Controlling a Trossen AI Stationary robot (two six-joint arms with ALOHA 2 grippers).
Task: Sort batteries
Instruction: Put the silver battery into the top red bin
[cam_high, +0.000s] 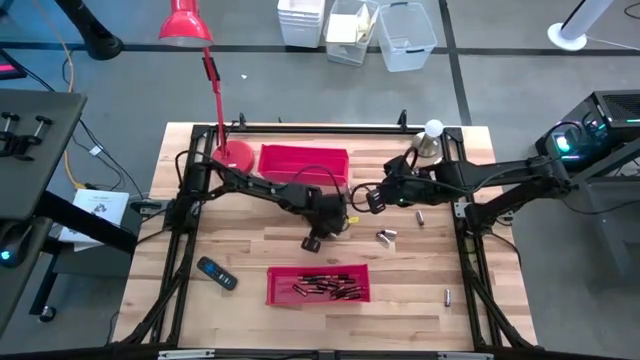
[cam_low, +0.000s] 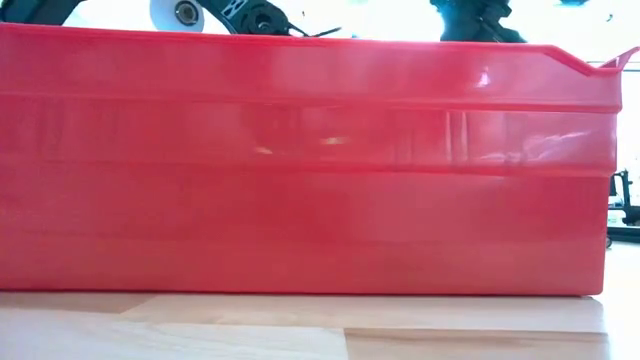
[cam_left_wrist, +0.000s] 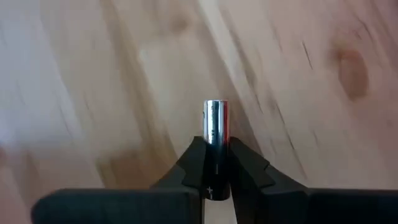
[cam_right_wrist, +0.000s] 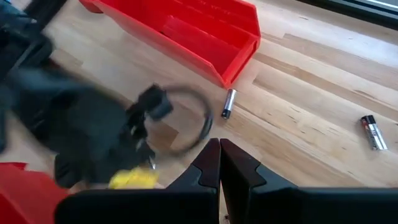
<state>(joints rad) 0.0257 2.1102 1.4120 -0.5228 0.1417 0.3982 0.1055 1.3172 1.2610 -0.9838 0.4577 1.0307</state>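
Near the front edge of the tabletop, left of centre, a black handset lies apart from the sorting. Just right of it the front red tray already holds a heap of batteries, so I judge the job well under way but unfinished. Toward the back edge, the rear red tray looks empty, as far as the overhead view shows. Between the two trays, around the tabletop's middle, the left gripper has its fingers pinched narrow on one battery, lifted clear of the wood and probably bound for a tray. Beside it the right gripper hovers with fingers pressed together and nothing in them. Further right, loose batteries wait: a pair near the middle, one behind them, and one toward the front right corner.
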